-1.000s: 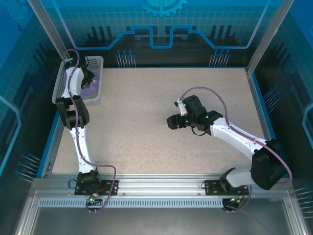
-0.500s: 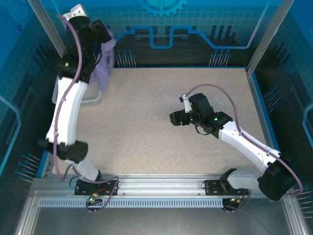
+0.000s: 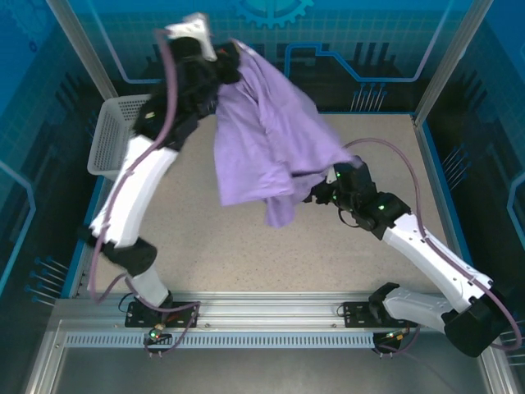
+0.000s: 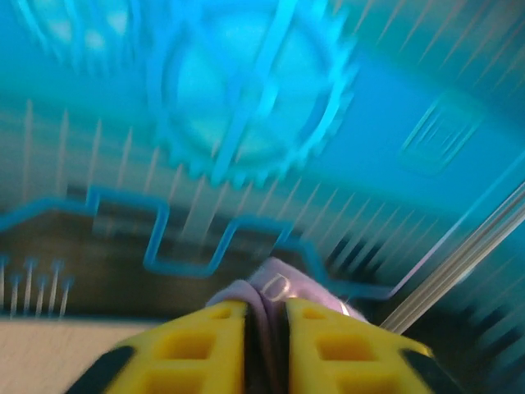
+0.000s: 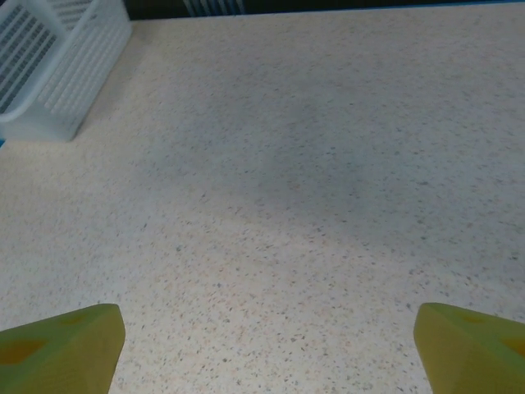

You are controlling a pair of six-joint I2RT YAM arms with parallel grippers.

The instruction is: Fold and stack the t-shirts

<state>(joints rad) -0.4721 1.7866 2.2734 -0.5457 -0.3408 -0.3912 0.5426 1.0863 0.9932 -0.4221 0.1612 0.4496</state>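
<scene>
worktop [image 3: 246,246]: carries basket [image 3: 105,139] at its far left corner.
t-shirt [image 3: 262,139]: in the air over the far middle of the worktop, right of the basket. its top edge is pinched in the left tool [image 4: 265,324], high at the far side, and the rest drapes down and rightward.
right tool [image 5: 267,320]: well above the worktop, right of centre, beside the t-shirt's lower edge. contact cannot be told.
</scene>
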